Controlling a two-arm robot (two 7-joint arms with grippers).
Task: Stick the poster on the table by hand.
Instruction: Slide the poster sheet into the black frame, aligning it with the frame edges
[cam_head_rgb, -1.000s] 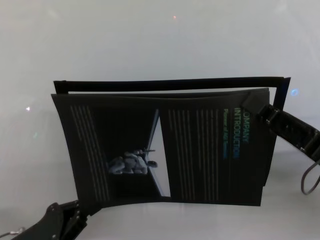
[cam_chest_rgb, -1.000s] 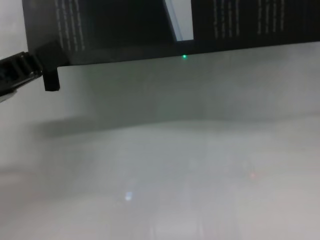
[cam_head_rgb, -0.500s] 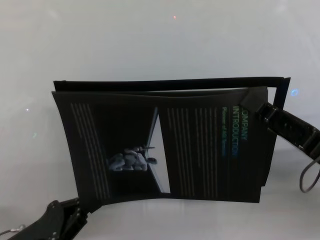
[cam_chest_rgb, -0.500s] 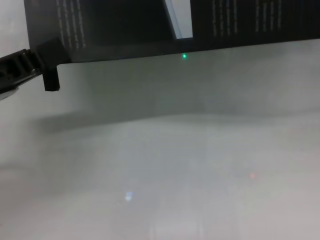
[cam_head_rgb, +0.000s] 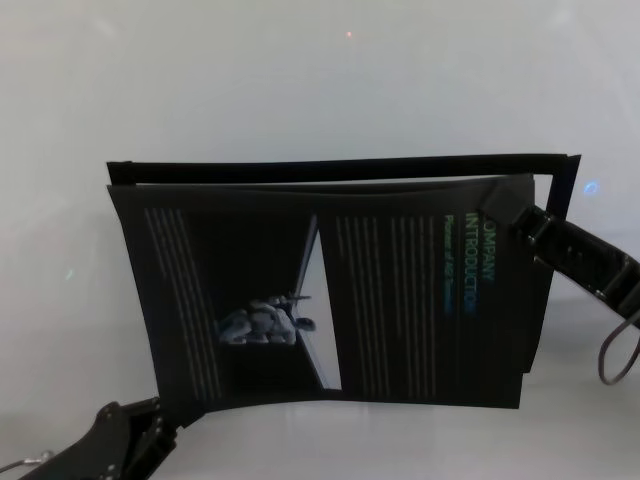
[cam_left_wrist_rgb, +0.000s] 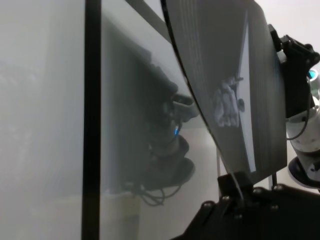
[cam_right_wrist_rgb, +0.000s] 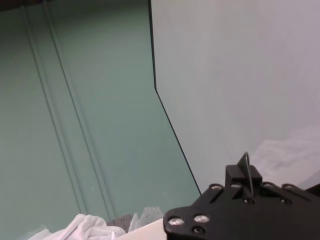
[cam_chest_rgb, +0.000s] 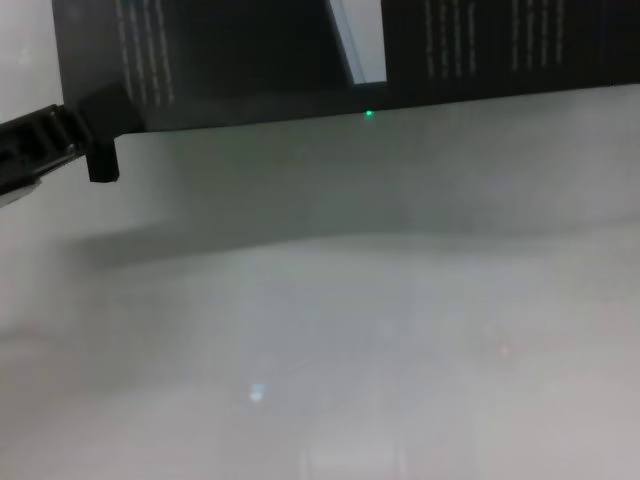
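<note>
The poster (cam_head_rgb: 330, 290), a black sheet with pale text columns, a white slanted strip and a bluish picture, hangs slightly bowed above the pale table (cam_head_rgb: 300, 80). My left gripper (cam_head_rgb: 160, 412) is shut on its near left corner; this also shows in the chest view (cam_chest_rgb: 88, 125) and the left wrist view (cam_left_wrist_rgb: 233, 181). My right gripper (cam_head_rgb: 508, 212) is shut on its far right corner. In the right wrist view only a thin sliver of the sheet (cam_right_wrist_rgb: 246, 165) shows between the fingers. The poster also shows in the left wrist view (cam_left_wrist_rgb: 225, 90) and the chest view (cam_chest_rgb: 250, 50).
A thin black bar frame (cam_head_rgb: 340, 163) runs just behind the poster's far edge and down its right side. It shows as an upright bar (cam_left_wrist_rgb: 91, 120) in the left wrist view. A cable loop (cam_head_rgb: 618, 355) hangs from the right arm.
The poster has shifted only very slightly. Both grippers keep their hold on their corners.
</note>
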